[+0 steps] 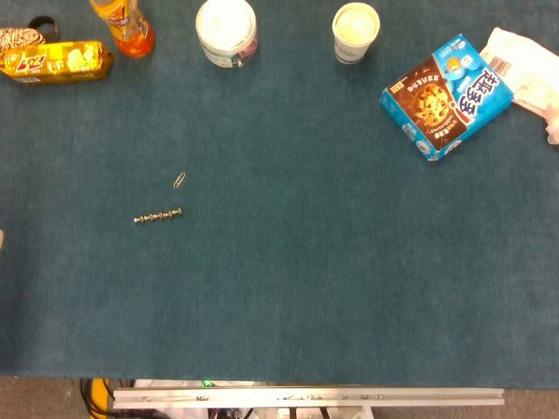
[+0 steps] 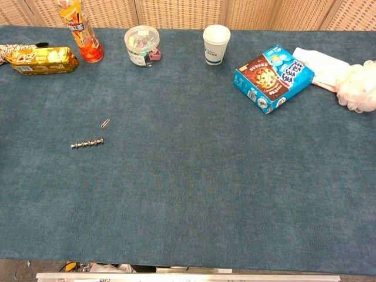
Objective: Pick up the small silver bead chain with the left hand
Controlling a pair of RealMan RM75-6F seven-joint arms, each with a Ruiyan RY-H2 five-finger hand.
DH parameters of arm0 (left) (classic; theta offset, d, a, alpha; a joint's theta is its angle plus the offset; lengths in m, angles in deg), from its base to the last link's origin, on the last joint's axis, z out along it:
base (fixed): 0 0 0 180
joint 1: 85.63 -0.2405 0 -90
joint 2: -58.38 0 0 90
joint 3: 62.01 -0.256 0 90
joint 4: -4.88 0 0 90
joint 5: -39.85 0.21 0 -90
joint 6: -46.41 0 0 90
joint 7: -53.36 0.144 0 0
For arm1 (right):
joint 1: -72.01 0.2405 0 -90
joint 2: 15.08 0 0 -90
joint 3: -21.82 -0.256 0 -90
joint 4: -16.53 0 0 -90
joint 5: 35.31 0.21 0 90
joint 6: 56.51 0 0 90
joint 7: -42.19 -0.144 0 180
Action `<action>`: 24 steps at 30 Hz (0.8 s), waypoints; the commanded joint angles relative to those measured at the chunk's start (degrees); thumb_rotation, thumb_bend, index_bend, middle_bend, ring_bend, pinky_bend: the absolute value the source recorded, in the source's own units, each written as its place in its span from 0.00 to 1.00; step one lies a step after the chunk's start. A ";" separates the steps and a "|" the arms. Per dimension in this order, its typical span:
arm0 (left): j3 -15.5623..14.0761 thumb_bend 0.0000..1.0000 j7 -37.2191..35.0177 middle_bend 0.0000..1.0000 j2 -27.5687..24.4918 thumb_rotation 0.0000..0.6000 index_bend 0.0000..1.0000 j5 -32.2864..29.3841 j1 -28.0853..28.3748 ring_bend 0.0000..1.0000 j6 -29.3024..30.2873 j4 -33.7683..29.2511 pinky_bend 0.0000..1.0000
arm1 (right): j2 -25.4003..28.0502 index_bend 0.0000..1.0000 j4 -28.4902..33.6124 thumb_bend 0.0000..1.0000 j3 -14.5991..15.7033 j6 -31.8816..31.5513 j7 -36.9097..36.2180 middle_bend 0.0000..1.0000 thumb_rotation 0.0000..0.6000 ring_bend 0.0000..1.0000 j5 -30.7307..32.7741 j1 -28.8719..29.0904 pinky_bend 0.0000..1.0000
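Observation:
The small silver bead chain [image 1: 158, 216] lies stretched out nearly level on the blue cloth in the left half of the table; the chest view shows the same chain [image 2: 87, 143]. Nothing touches it. Neither hand shows in either view. A tiny pale sliver [image 1: 1, 240] sits at the left edge of the head view, and I cannot tell what it is.
A paper clip [image 1: 180, 181] lies just above the chain. Along the far edge stand a yellow snack pack [image 1: 57, 61], an orange bottle [image 1: 122, 24], a round tub [image 1: 226, 32] and a paper cup [image 1: 355, 31]. A blue cookie box [image 1: 445, 96] and a white puff [image 2: 358, 87] are at the right.

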 commanded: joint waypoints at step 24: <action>-0.13 0.26 11.88 0.40 1.11 1.00 0.21 -2.97 4.87 0.38 -10.15 -2.16 0.43 | 3.61 0.41 1.88 0.18 -4.19 -0.95 -0.18 0.47 1.00 0.38 0.37 3.00 0.32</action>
